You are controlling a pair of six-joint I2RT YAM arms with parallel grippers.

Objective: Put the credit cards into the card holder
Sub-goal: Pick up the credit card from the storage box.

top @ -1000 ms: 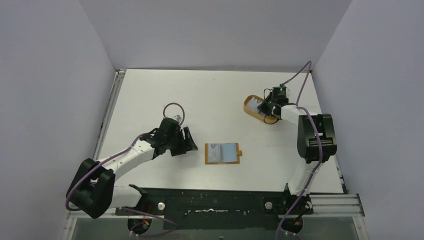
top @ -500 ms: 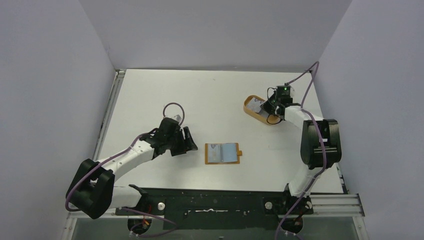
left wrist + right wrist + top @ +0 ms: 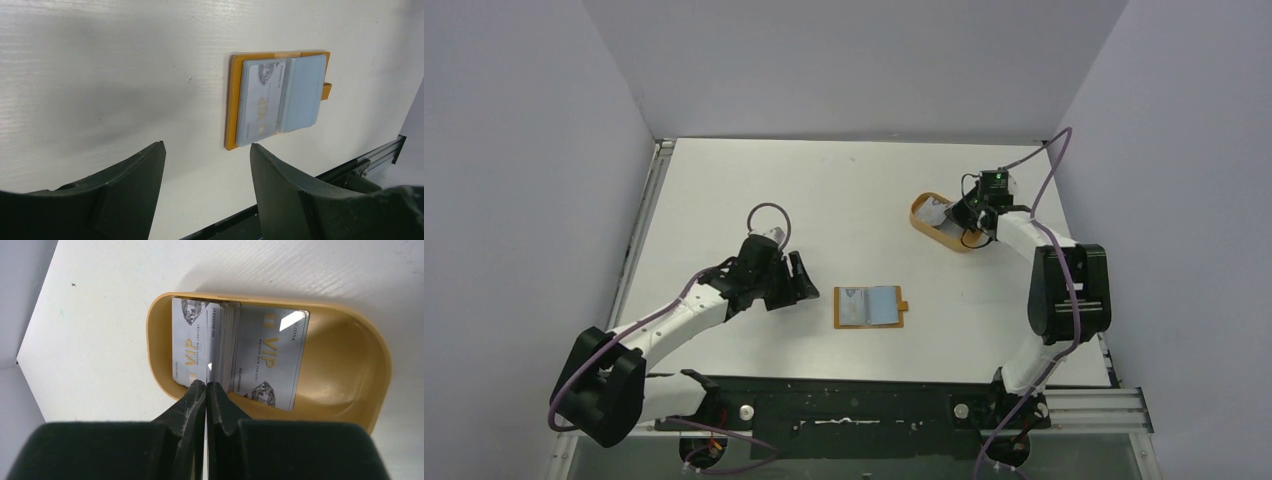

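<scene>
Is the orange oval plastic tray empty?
No, the orange oval tray holds several silvery VIP cards, plainly visible from the right wrist view.

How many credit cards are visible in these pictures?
3 show their faces: one card in the left half of the card holder; two in the orange tray, a left card and a right card. More edge-on cards stand between those two; number unclear.

**Cards and holder, as they lie**

The credit cards (image 3: 220, 340) are silvery with gold "VIP" lettering. They sit bunched, some on edge, just ahead of the right end effector (image 3: 206, 384). The card holder (image 3: 277, 97) is orange-tan and lies open and flat, ahead of the left end effector (image 3: 207, 150) — one card (image 3: 260, 102) in one half.
</scene>
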